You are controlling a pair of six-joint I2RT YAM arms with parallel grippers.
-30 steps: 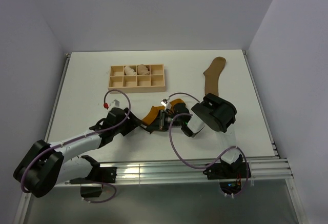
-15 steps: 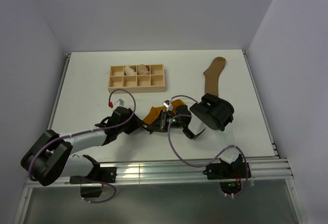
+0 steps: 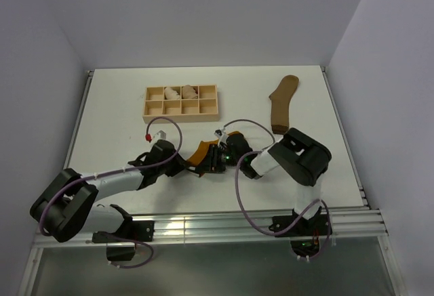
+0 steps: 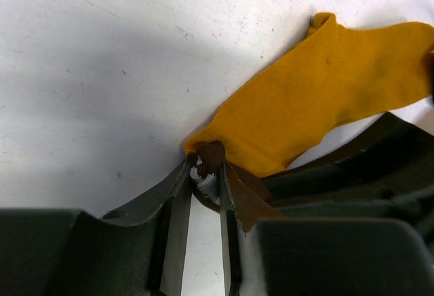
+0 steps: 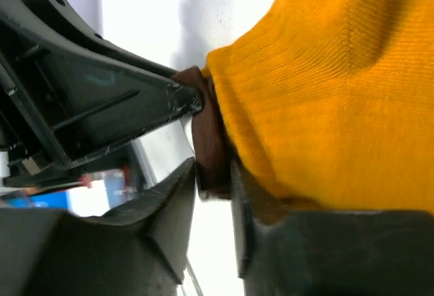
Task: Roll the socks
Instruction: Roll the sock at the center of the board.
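The left fingers have closed in and now pinch the striped cuff of the mustard sock. The right fingers, tip to tip with them, are opening to let go of the same cuff. The olive-brown sock lies well beyond the right fingers.

From above I lose the cuff of the mustard sock under the left gripper and right gripper; on the left wrist camera its far end runs off the right edge; the right wrist view is blurred, but it shows the cuff between those fingers; what sits in the tray is too small to make out.
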